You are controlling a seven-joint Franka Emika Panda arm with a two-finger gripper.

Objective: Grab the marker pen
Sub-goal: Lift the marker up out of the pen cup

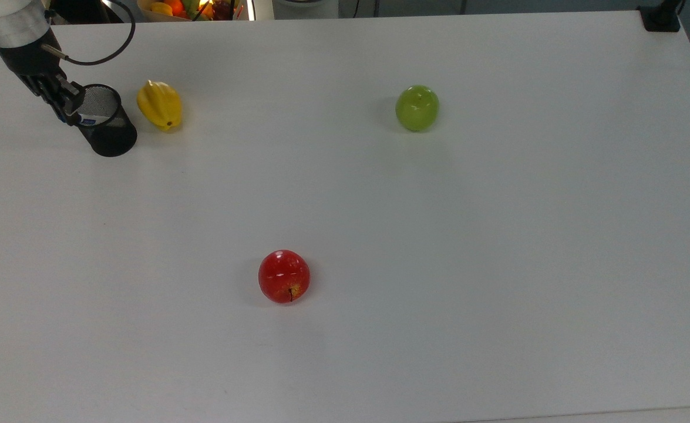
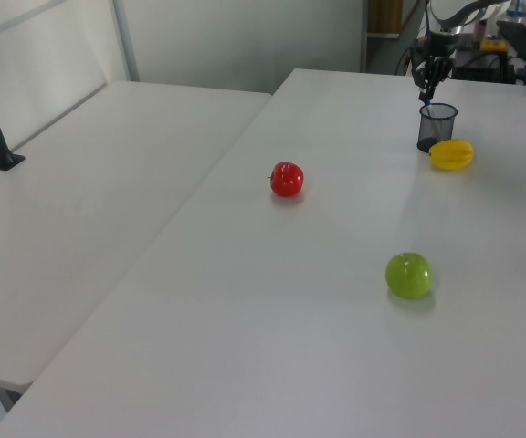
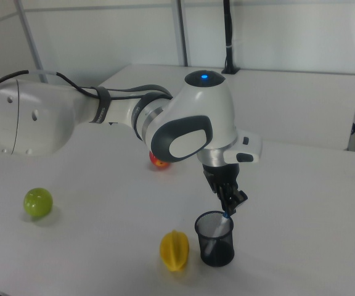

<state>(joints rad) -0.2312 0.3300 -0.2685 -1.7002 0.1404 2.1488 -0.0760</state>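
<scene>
Sitting upper left in the top view, the black mesh pen cup (image 1: 105, 126) holds the marker pen (image 1: 86, 121), gripper (image 1: 66, 108) clamped on its blue top.

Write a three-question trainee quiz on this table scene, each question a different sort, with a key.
1. True or false: the marker pen stands in the black mesh cup.
2. In the top view, the thing right beside the mesh cup is: A) the green apple B) the yellow starfruit C) the red apple.
3. Fill in: the gripper is just above the cup's ____.

Key: 1 true; 2 B; 3 rim.
</scene>
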